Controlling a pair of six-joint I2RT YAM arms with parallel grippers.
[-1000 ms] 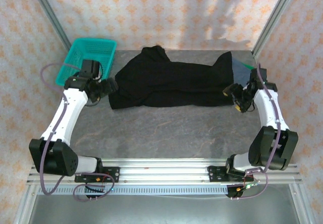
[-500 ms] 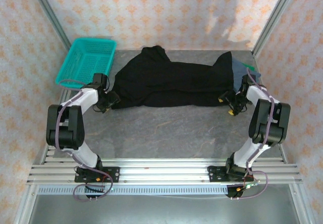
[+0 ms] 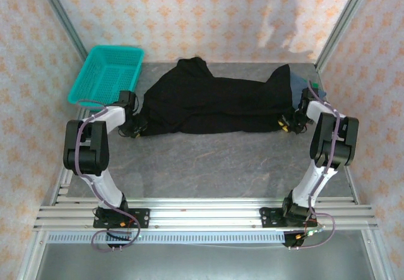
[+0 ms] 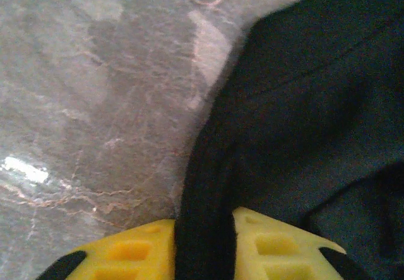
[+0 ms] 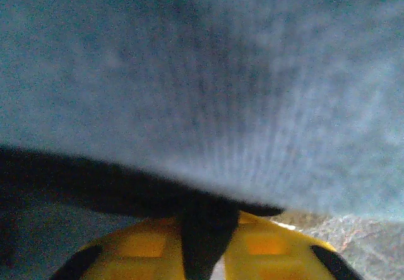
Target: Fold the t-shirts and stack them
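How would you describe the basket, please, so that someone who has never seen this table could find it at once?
Start at the grey table and go to its far left corner. There, just left of the black shirt, sits the basket. It is the one teal, stiff mesh thing, while its neighbours are dark cloth and robot arms.

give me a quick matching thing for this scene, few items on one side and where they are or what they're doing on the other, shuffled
1 black t-shirt
2 teal basket
3 slate-blue shirt
4 left fingers

a far left corner of the table
b closed on black cloth
c far right side of the table
d spread across the middle

Pairs: 1-d, 2-a, 3-c, 4-b
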